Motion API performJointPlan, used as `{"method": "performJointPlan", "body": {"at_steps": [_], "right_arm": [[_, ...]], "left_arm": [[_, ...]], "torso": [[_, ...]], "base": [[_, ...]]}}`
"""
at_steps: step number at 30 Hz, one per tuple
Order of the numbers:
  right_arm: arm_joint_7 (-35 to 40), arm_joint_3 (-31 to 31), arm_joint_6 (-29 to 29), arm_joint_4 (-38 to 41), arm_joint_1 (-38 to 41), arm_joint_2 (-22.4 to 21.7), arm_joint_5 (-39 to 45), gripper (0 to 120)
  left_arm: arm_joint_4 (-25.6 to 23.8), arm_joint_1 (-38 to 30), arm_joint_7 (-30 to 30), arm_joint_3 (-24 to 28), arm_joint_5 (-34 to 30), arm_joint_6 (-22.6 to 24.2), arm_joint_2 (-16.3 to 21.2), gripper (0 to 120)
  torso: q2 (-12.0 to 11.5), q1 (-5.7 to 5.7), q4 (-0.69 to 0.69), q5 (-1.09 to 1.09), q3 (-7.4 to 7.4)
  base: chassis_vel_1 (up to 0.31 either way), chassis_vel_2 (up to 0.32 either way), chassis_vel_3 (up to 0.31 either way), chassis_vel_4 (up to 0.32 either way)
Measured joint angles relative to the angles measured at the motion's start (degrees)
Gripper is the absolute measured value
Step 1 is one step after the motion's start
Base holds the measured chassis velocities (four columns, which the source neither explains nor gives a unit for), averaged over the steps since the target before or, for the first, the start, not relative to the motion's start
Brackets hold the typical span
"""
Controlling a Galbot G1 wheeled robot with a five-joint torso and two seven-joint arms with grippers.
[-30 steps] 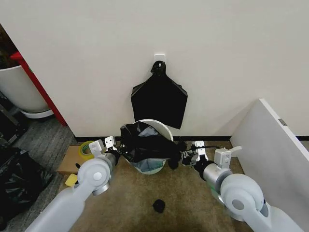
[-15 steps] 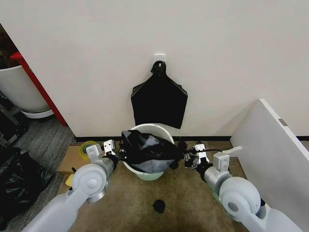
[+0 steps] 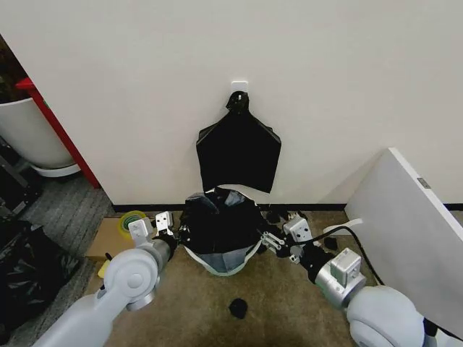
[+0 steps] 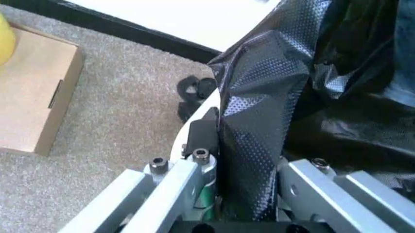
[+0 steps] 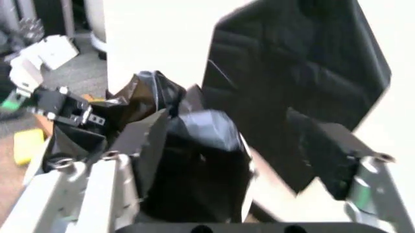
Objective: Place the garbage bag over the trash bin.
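One garbage bag (image 3: 217, 223): thin, limp, slippery film, likely featherweight, draped on trash bin (image 3: 226, 264). Right gripper is opening, left gripper pinches one hem edge; best purchase there.

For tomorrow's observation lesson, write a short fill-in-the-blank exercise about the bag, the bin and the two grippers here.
1. The garbage bag is coloured ____.
2. It is draped over the white trash ____.
3. The left gripper holds the bag at the bin's ____ side.
4. The right gripper is opening near the bag's ____ side.

Missing words: black; bin; left; right
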Motion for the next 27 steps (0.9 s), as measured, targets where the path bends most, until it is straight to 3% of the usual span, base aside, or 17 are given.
{"method": "performJointPlan", "body": {"at_steps": [2, 8, 16, 22, 27], "right_arm": [[-0.7, -0.1, 0.4, -0.2, 0.3, -0.2, -0.8, 73], [-11.0, -1.1, 7.2, -5.9, 4.7, -3.1, -14.7, 98], [-16.3, -2.9, 8.8, -9.1, 8.5, -4.1, -22.8, 100], [-18.1, -3.8, 10.5, -11.7, 10.6, -4.1, -28.5, 90], [-19.0, -4.3, 12.9, -14.0, 11.4, -3.5, -33.1, 68]], "left_arm": [[-0.2, 0.1, 0.1, 0.0, 0.1, 0.1, 0.1, 5], [-2.9, 1.6, 3.2, 0.6, 2.5, 1.5, 1.5, 5], [-4.8, 2.8, 5.7, 0.9, 4.9, 2.3, 2.2, 5], [-5.9, 3.5, 7.2, 1.0, 6.0, 2.9, 2.5, 5], [-6.5, 3.3, 7.7, 1.4, 6.3, 3.2, 2.9, 5]], "torso": [[0.0, 0.00, 0.00, 0.00, 0.00], [0.0, 0.00, 0.00, 0.00, 0.00], [0.0, 0.00, 0.01, 0.00, 0.00], [0.0, 0.00, 0.01, 0.00, 0.00], [0.0, 0.00, 0.00, 0.00, 0.00]], "base": [[0.000, 0.000, 0.000, 0.000], [0.000, 0.000, 0.000, 0.000], [0.000, 0.000, 0.000, 0.000], [0.000, 0.000, 0.000, 0.000], [0.000, 0.000, 0.000, 0.000]]}}
